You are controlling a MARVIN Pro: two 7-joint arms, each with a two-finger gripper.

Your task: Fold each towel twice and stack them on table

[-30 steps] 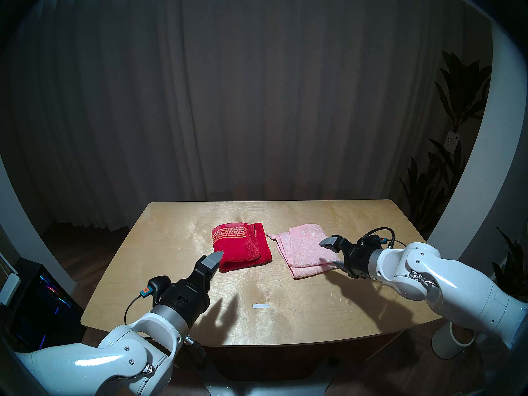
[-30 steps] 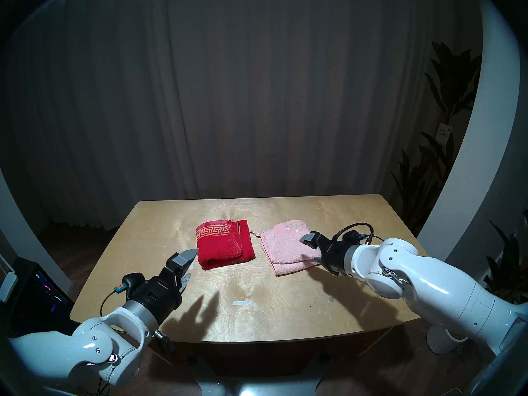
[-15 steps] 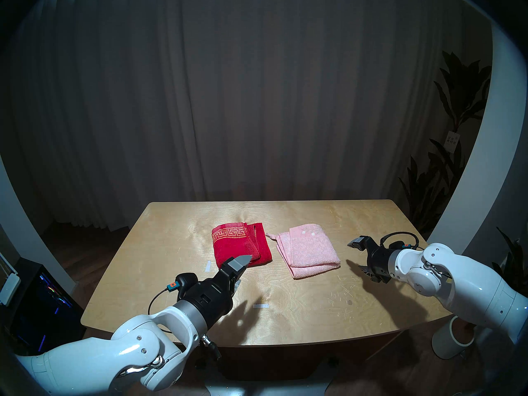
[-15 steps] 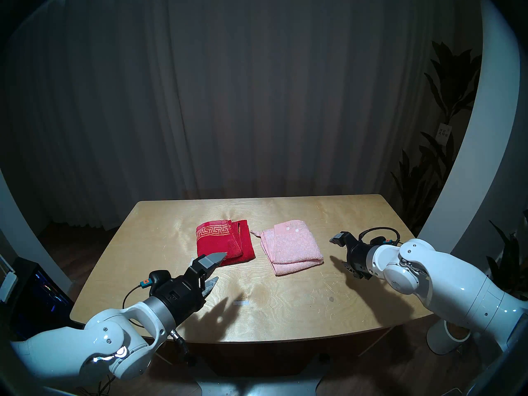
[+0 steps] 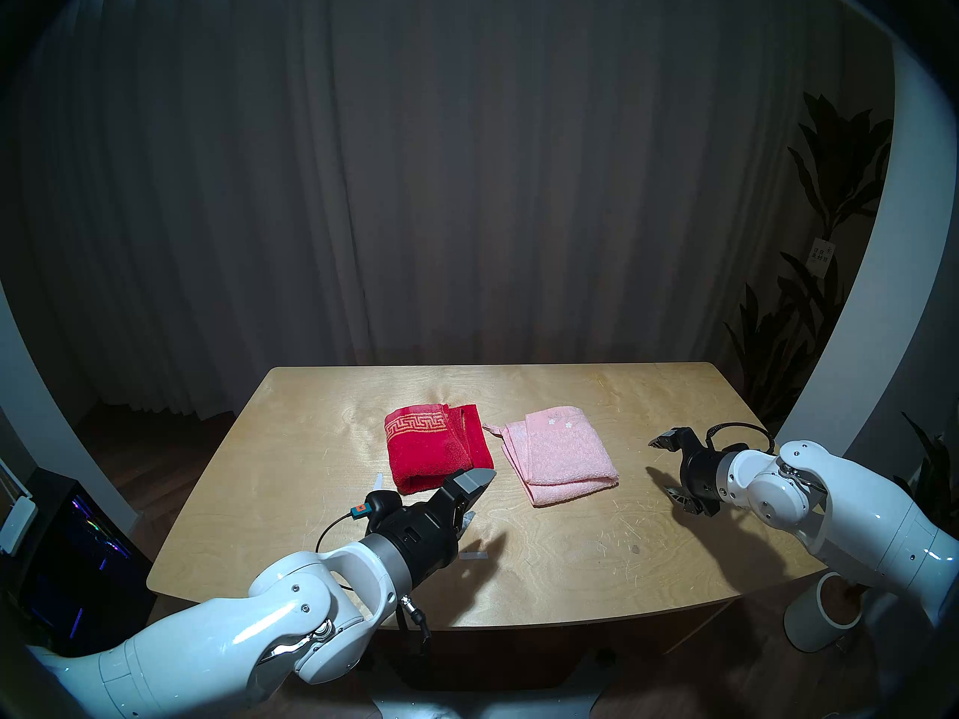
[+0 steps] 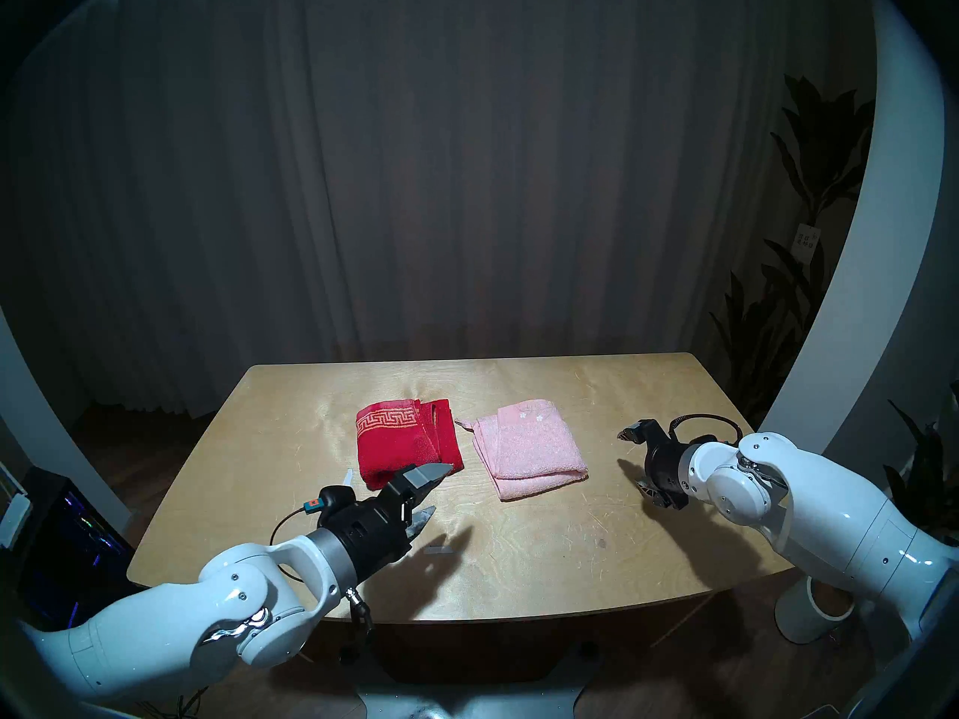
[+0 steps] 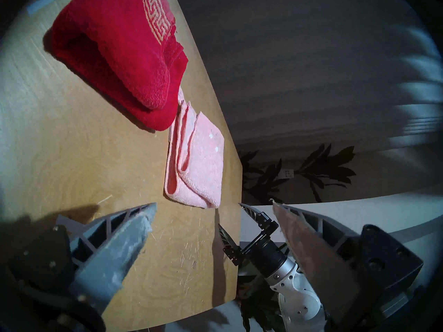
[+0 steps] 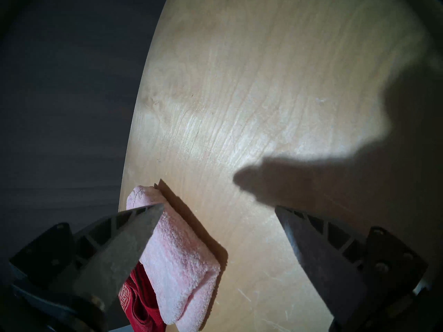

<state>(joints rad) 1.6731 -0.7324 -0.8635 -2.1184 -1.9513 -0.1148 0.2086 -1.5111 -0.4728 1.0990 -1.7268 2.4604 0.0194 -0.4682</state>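
Two folded towels lie side by side on the plywood table (image 5: 545,588). The red towel (image 5: 436,451) (image 6: 405,445) (image 7: 119,48) has a gold key border and lies to the left of the pink towel (image 5: 560,458) (image 6: 529,453) (image 7: 201,166) (image 8: 177,257). My left gripper (image 5: 480,497) (image 6: 441,489) (image 7: 214,202) hovers open at the red towel's near right corner, holding nothing. My right gripper (image 5: 659,466) (image 6: 629,458) (image 8: 219,205) stands open and empty, apart from the pink towel's right edge.
A white tape strip (image 5: 473,555) lies near the table's front, just right of my left gripper, in its shadow. Another strip (image 5: 377,482) lies left of the red towel. On the floor, a white cylinder (image 5: 822,619) and plants (image 5: 778,349) stand on the right and a dark computer case (image 5: 78,547) on the left.
My left gripper has swung right along the red towel's near edge to its right corner. My right gripper has drawn back to the right, off the pink towel. Both stayed open.
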